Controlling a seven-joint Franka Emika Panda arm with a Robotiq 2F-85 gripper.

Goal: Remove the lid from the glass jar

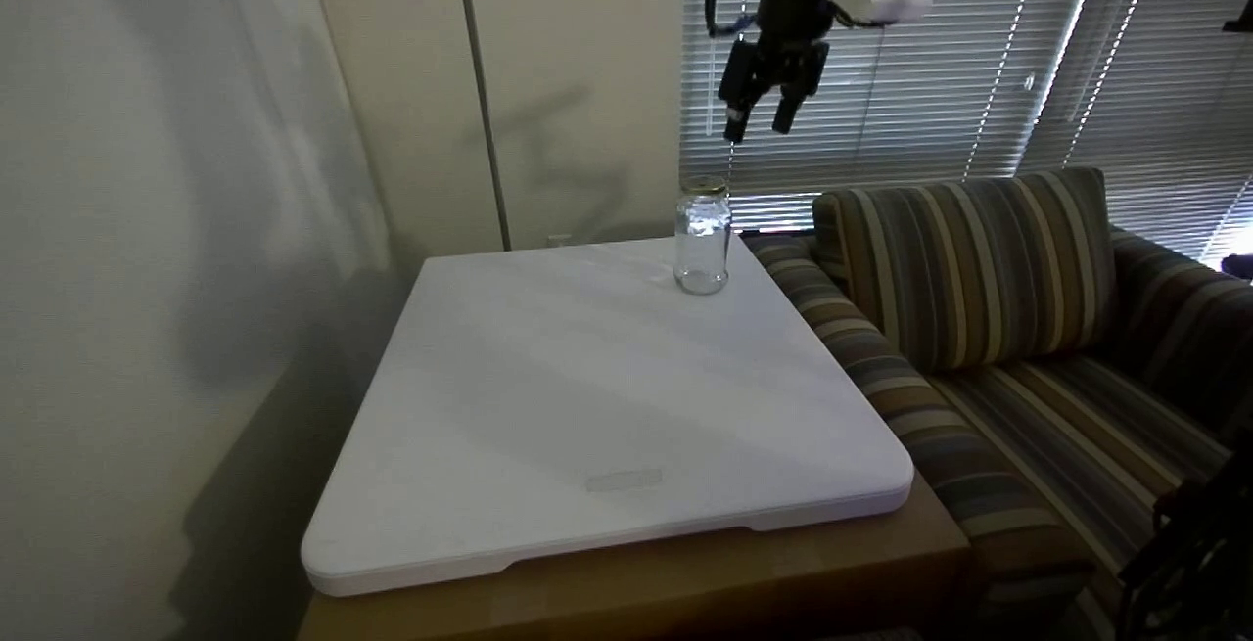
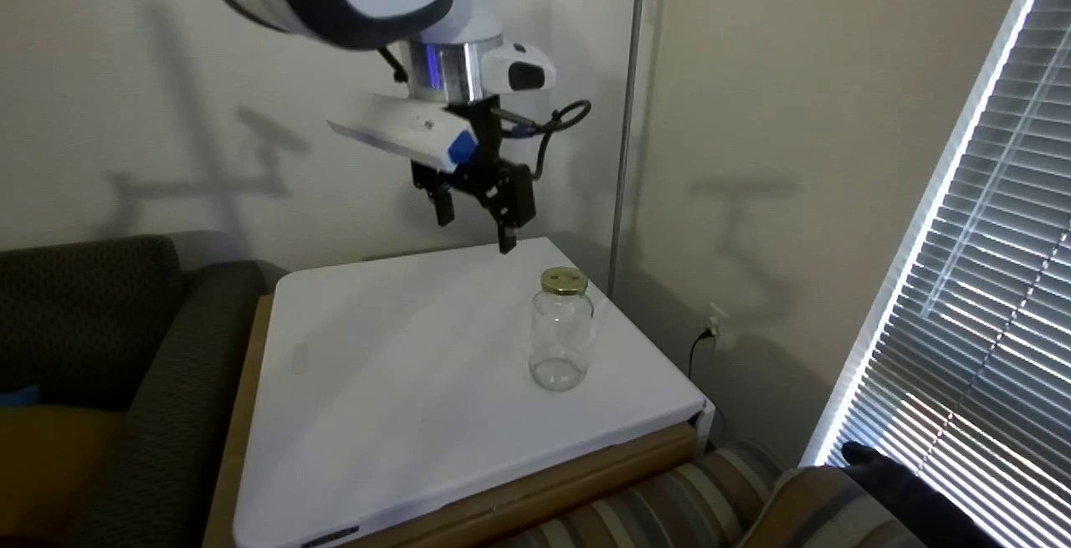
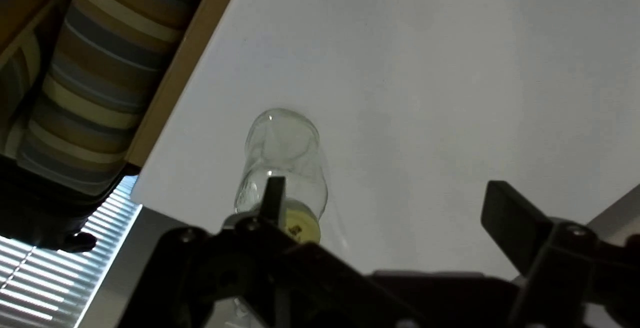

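Note:
The glass jar is clear and stands upright near a corner of the white board, as both exterior views show. Its gold lid sits on the mouth. My gripper hangs above the board, higher than the lid and apart from it. In the wrist view the gripper has its jaws wide apart, board surface and part of the jar and lid showing between them. There, the left finger partly covers the lid and overlaps the upper part of the jar.
The white board rests on a brown box. A striped armchair stands close along one side. Behind the board are walls, a metal pole and window blinds. A dark sofa shows in an exterior view.

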